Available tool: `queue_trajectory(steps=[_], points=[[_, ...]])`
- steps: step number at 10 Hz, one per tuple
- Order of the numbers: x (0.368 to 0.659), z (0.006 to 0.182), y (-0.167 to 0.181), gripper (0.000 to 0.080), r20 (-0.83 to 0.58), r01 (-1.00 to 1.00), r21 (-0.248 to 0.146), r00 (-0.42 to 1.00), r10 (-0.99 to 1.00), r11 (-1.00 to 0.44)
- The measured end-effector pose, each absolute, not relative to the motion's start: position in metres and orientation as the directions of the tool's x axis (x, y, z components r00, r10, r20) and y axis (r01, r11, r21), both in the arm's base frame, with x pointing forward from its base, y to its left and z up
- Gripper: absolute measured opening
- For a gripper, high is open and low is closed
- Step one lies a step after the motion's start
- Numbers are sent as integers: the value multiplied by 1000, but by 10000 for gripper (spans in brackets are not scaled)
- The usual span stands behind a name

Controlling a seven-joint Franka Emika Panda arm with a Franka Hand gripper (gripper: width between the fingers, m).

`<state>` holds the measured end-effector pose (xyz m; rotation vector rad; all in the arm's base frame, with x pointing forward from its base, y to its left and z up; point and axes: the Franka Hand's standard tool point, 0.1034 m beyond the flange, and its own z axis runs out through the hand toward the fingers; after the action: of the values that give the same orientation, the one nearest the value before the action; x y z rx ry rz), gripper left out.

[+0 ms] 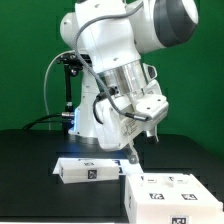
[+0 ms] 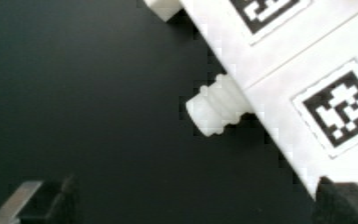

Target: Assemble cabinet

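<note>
The cabinet box (image 1: 165, 195) is white with black-and-white marker tags and lies on the black table at the exterior view's lower right. A smaller white cabinet panel (image 1: 88, 170) with tags lies to its left. My gripper (image 1: 136, 153) hangs just above the table between them, at the box's far left corner. In the wrist view, a white tagged part (image 2: 309, 75) with a small side knob (image 2: 215, 106) runs diagonally beside my gripper (image 2: 197, 205). The fingers (image 2: 43, 200) stand wide apart with only black table between them. The gripper is open and empty.
A black stand (image 1: 66, 85) with cables rises behind the arm's base at the exterior view's left. The black table (image 1: 30, 160) stretches left of the panel. A green wall is behind.
</note>
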<state>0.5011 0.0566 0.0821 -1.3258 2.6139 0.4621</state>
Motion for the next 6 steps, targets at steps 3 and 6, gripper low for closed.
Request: queue_trajectory(steps=[3,6], points=[[501,81,56,649,-296,-829,184,-559,-775,528],[499,84,63,649,-308,-955,146,-291,-906,258]])
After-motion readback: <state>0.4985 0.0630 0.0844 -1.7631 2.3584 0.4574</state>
